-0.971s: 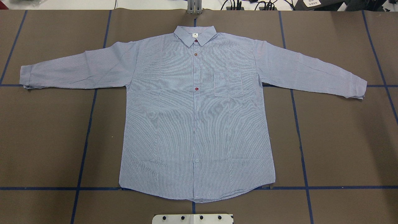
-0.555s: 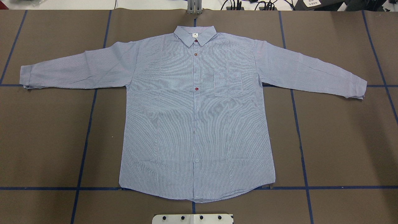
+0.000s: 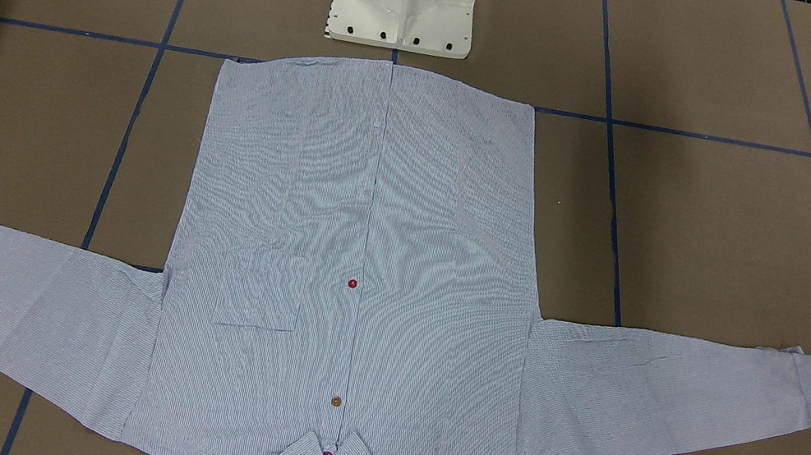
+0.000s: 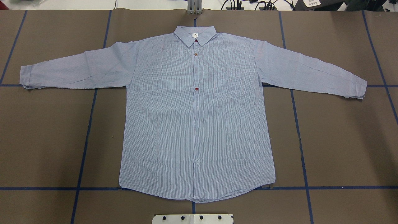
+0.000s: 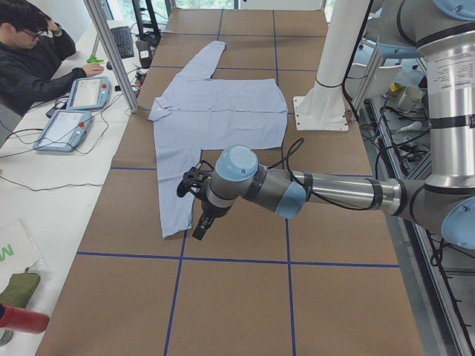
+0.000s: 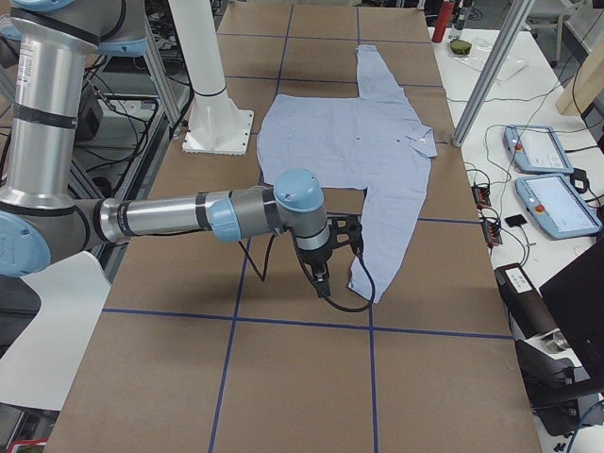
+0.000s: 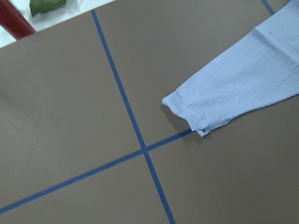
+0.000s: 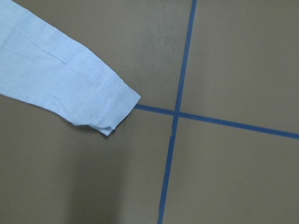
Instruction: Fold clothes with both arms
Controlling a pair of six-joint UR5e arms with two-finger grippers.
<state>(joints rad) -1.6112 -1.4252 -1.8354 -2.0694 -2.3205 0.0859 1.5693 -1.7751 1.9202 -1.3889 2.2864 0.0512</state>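
Note:
The light blue-and-white striped shirt [image 4: 196,118] lies flat and face up on the brown table, buttoned, with its collar at the far edge and both sleeves spread out. It also shows in the front view [image 3: 359,253]. My left gripper [image 5: 199,230] hangs above the table next to the near sleeve's cuff [image 7: 187,112]. My right gripper [image 6: 321,281] hangs next to the other sleeve's cuff [image 8: 114,105]. Both grippers show only in the side views, so I cannot tell whether they are open or shut. No fingers show in the wrist views.
The white pedestal base [image 3: 403,2] stands at the shirt's hem side. Blue tape lines [image 4: 84,149] grid the table. An operator [image 5: 33,59] sits at a side desk with pendants [image 5: 70,126]. More pendants [image 6: 557,179] lie on the other side desk.

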